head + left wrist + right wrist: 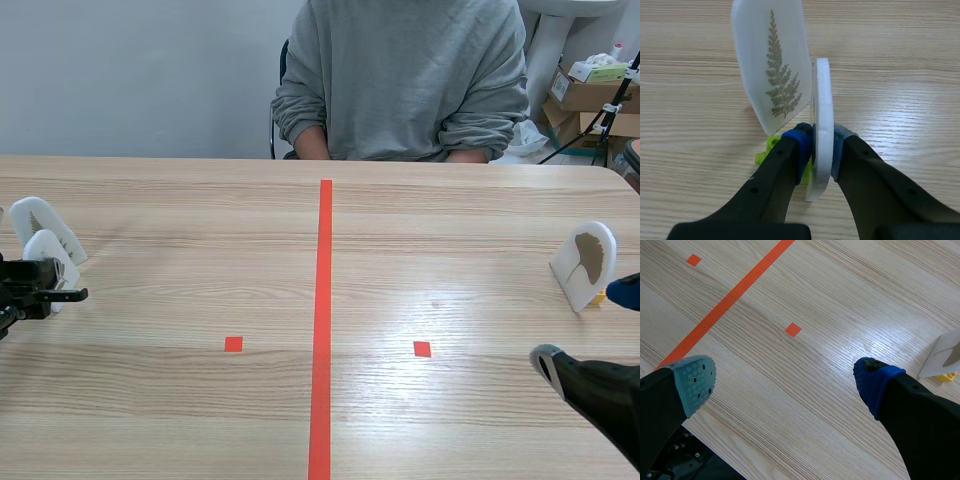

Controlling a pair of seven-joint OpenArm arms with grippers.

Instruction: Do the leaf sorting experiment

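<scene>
The table (450, 230) is of light wood with a clear grain. A tape line (324, 320) in orange-red runs along its middle, away from the robot, and one small square mark lies at each side of this line. Behind the far end of the line a person (400, 75) in a grey sweater sits in front of a pale wall. Some cardboard boxes (585, 95) stand well to the right of the line, behind the table.

Far to the left of the tape line, the left gripper (821, 145) is closed on a white card (821, 115). This card stands on its edge and shows only its thin side to the left wrist camera (so its face cannot be read from there). Its long axis runs straight ahead from the fingers, and the pads (799, 142) press it from both sides. Just beside it stands the fern card (772, 65), upright and a little tilted, with a green holder (771, 150) at its foot. The tip of the fern points up and the stem points down, so the long axis of the leaf is nearly vertical.

Far to the right of the line, a third card (583, 262) stands upright on a yellow holder (597, 297), and its face with a brownish leaf is turned toward the line. The right gripper (782, 382) hovers on the same side of the line, nearer to the robot than this card. Its fingers are wide apart and hold nothing, with only bare wood below them.
</scene>
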